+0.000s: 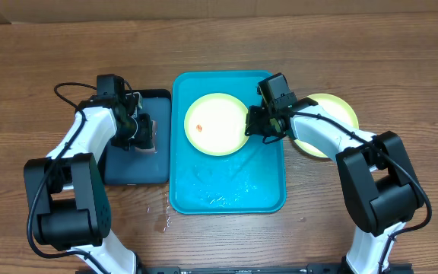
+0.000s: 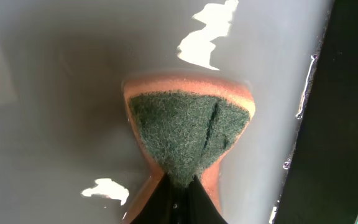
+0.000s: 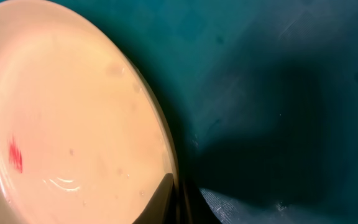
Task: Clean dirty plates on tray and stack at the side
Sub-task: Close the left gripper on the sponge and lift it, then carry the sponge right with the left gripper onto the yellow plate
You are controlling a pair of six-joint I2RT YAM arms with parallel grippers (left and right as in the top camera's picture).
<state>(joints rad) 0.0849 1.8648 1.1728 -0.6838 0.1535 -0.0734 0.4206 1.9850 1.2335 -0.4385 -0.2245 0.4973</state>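
The left arm was bent at the elbow and reached forward over the navy tray [image 1: 131, 173], with the wrist turned down. The left gripper [image 2: 179, 190] was closed on a sponge [image 2: 188, 134], which was pinched across its middle. The green scouring face was turned to the wrist camera, and orange foam was seen around its edge. The sponge was pressed against a wet, shiny surface marked by bright reflections.

The right arm was stretched in from the right side, and its forearm was passed over a second plate [image 1: 339, 113]. The right gripper [image 3: 178, 198] was clamped on the right rim of the plate [image 3: 73, 106], with one finger set inside the rim and the other outside it. Whether that edge was raised off the tray [image 3: 278, 87] could not be told.

The plate was placed in the far half of the tray. A red smear [image 3: 15, 155] was seen on its pale centre, left of the middle. Water was spread over the near half of the tray. The second plate was laid on the table [image 1: 52, 46] just right of the tray and was partly hidden by the arm.
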